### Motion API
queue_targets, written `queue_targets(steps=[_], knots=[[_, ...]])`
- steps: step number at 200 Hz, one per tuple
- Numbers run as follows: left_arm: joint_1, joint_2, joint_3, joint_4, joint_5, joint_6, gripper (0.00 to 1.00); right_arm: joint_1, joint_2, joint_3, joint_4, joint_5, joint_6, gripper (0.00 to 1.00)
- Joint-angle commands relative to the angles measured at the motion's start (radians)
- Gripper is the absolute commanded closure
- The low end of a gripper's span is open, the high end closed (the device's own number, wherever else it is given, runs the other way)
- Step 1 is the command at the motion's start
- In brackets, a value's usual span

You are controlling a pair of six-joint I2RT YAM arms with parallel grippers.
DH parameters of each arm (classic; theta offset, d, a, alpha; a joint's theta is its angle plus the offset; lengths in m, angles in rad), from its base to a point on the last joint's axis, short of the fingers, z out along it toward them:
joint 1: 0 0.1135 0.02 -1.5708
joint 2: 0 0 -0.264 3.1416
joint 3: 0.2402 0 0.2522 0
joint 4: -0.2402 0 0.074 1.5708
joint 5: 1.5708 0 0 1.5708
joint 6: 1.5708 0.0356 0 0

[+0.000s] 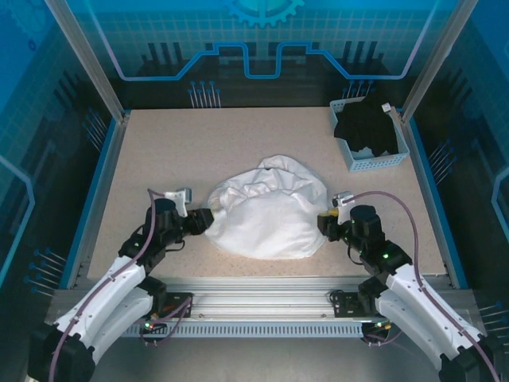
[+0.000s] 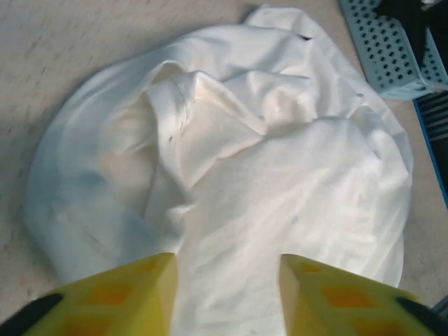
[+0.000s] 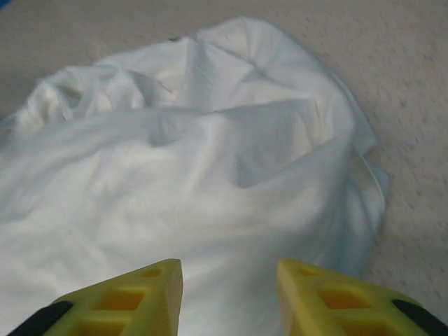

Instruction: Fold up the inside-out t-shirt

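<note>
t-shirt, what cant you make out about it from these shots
- Top view: the t-shirt lies bunched in a mound; its own folds hide sleeves and collar.
- Left wrist view: its near edge is cut off at the bottom, behind the left gripper.
- Right wrist view: likewise behind the right gripper; whether cloth touches it is unclear.
- Top view: the black garment hides whatever lies under it in the basket.

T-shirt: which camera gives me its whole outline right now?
Top external: the whole crumpled t-shirt lies in frame with table around it. Left wrist shows most of it close up; right wrist crops it at the frame edge.
</note>
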Motion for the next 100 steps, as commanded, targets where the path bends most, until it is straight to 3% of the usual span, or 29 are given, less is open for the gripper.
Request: queue_targets(steps=[1,26,49,100], knots=[[-0.002,-0.02,0.052,0.003,-0.054,-0.007,0.45,0.047,0.091,0.057,0.142,-0.057,0.026,0.55],[-0.032,0.119,0.103,0.03,-0.079,0.01,0.37,0.176,0.317,0.149,0.194,-0.023,-0.023,0.5],[-0.109,0.306,0.181,0.066,-0.17,0.071,0.31,0.292,0.535,0.264,0.22,0.052,-0.069,0.46],[-0.112,0.734,0.44,0.055,-0.227,0.151,0.29,0.335,0.942,0.444,0.259,0.14,0.012,0.43]])
